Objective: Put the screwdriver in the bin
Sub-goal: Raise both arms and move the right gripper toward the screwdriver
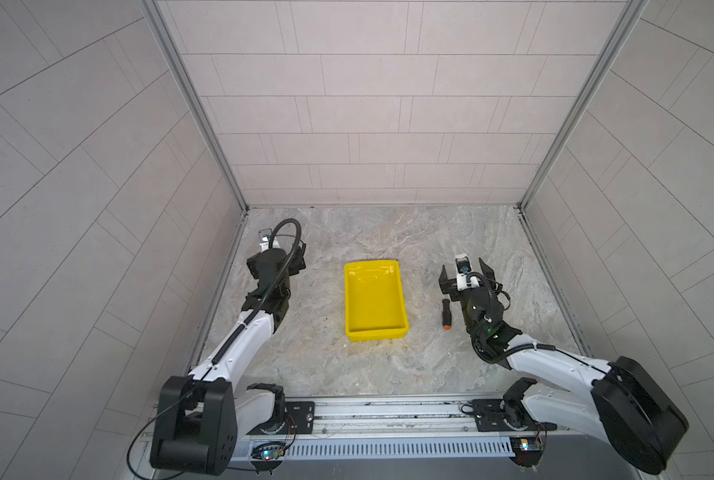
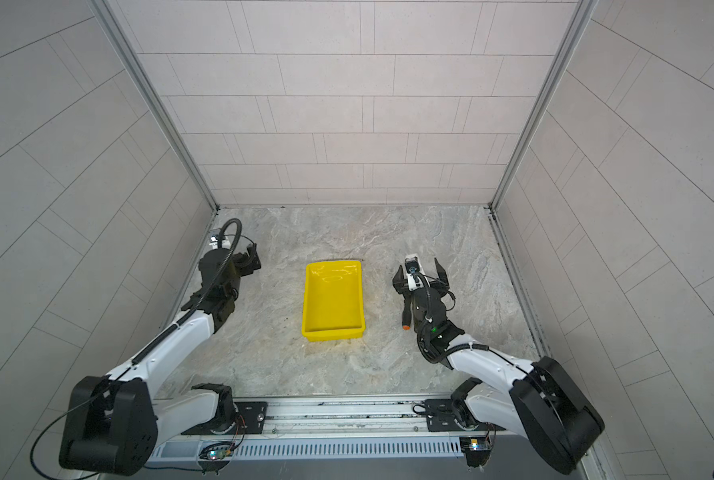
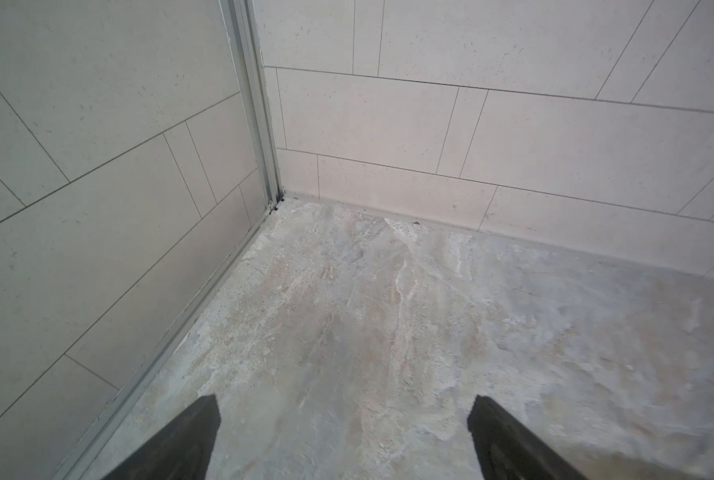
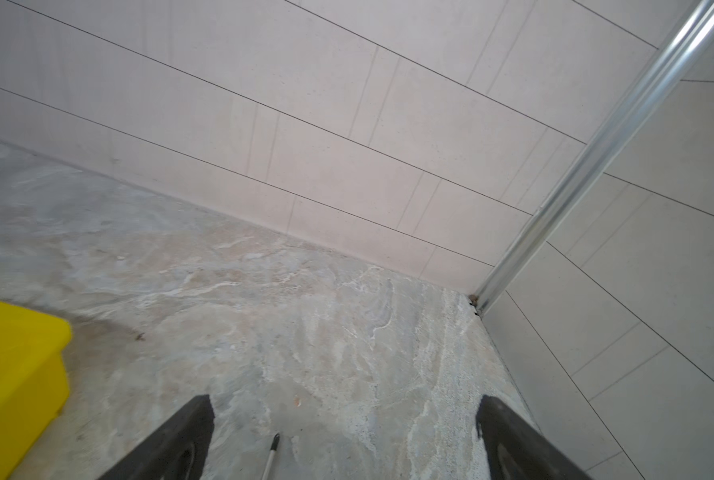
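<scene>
**Item 1, left:** left gripper (image 3: 345, 405). It hangs over the bare tabletop (image 1: 388, 365) near the far left corner, with its jaws spread wide and nothing between them.

**Item 2, centre:** bin (image 1: 374, 303). Yellow and low-walled, with nothing in it.

**Item 3, right of the bin and apart from it:** screwdriver (image 1: 446, 312). It lies flat on the tabletop with its orange end pointing near. The shaft runs far, under the right arm.
- Handling, judged: light and stiff. The thin round shaft looks smooth, so it is likely to roll or slip.
- Best hold: across the thicker black handle, or on the shaft close to it.

**Item 4, right:** right gripper (image 4: 345, 403). Its jaws are fully parted and hold nothing. In the right wrist view the shaft tip shows between them, untouched.
</scene>
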Action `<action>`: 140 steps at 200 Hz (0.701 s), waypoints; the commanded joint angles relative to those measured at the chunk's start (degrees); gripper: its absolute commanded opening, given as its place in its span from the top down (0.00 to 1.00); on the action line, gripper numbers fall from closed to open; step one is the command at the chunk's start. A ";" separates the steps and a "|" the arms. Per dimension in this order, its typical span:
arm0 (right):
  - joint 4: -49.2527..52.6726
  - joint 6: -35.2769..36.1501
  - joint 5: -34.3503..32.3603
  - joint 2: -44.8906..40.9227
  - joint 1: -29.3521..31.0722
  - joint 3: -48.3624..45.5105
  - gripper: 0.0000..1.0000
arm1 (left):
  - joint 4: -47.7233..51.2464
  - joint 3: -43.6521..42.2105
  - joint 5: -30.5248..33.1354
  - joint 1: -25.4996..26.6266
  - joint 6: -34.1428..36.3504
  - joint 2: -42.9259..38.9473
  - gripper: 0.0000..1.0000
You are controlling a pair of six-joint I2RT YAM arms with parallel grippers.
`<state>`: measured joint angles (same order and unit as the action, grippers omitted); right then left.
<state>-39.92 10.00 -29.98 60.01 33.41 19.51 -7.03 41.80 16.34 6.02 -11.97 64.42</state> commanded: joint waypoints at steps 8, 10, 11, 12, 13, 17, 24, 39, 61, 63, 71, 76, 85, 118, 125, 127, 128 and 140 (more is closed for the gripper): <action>29.66 -17.37 -3.51 -11.84 1.09 5.85 0.01 | 30.84 3.88 -2.90 0.22 -10.63 -4.69 0.00; 32.04 -19.07 -3.84 -12.55 1.06 6.61 0.01 | 31.26 3.79 -3.13 0.22 -10.80 -4.97 0.00; 33.08 -20.20 -3.98 -12.85 1.05 6.91 0.01 | 31.54 3.76 -3.19 0.22 -10.97 -5.25 0.00; 34.22 -20.77 -4.14 -13.05 1.00 7.37 0.01 | 31.89 3.74 -3.26 0.22 -11.11 -5.40 0.00; 35.79 -21.58 -4.26 -13.33 0.98 7.73 0.01 | 32.12 3.69 -3.25 0.22 -11.17 -5.55 0.00; 40.57 -26.31 -5.00 -14.50 0.77 8.85 0.01 | 33.00 3.34 -3.22 0.24 -11.56 -6.38 0.00; 46.19 -29.79 -4.85 -16.00 0.29 9.11 0.01 | 34.81 2.84 -2.96 0.24 -12.81 -7.67 0.00; 46.29 -38.63 -6.29 -17.87 -2.05 2.94 0.01 | 37.85 0.83 -7.54 0.22 -10.95 -10.80 0.00; 49.47 -41.76 9.93 -16.96 -14.01 2.28 0.01 | 34.81 -4.96 -14.31 0.31 -8.21 -14.67 0.00; 50.29 -42.38 10.97 -16.64 -14.93 2.58 0.01 | 34.58 -5.43 -14.58 0.24 -8.28 -14.87 0.00; 51.21 -42.82 12.05 -16.10 -16.35 2.85 0.01 | 32.98 -7.24 -15.38 0.23 -8.44 -15.35 0.00; 51.14 -42.51 12.09 -15.78 -16.52 2.81 0.01 | 32.50 -8.03 -14.99 0.26 -9.13 -15.39 0.00; 51.80 -41.76 11.83 -15.26 -16.51 2.97 0.01 | 33.43 -7.94 -13.06 0.16 -10.48 -15.38 0.00; 50.06 -42.40 12.60 -14.03 -16.36 0.36 0.01 | 32.95 -8.57 -11.91 0.13 -11.61 -16.37 0.00; 47.07 -42.53 14.32 -13.78 -16.36 -0.93 0.00 | 33.26 -8.55 -11.65 0.14 -11.93 -16.80 0.00; 46.21 -42.26 15.08 -13.71 -16.31 -1.09 0.01 | 33.56 -8.46 -11.41 0.18 -11.94 -16.90 0.00; 45.79 -42.13 15.41 -13.66 -16.29 -1.20 0.01 | 33.74 -8.39 -11.32 0.15 -11.94 -17.02 0.00; 42.48 -40.61 16.83 -12.69 -15.15 -1.67 0.01 | 36.63 -7.60 -9.05 0.14 -12.68 -18.28 0.00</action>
<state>7.60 -30.13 -17.26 46.02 17.12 19.64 26.48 33.80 4.45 6.07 -22.79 48.47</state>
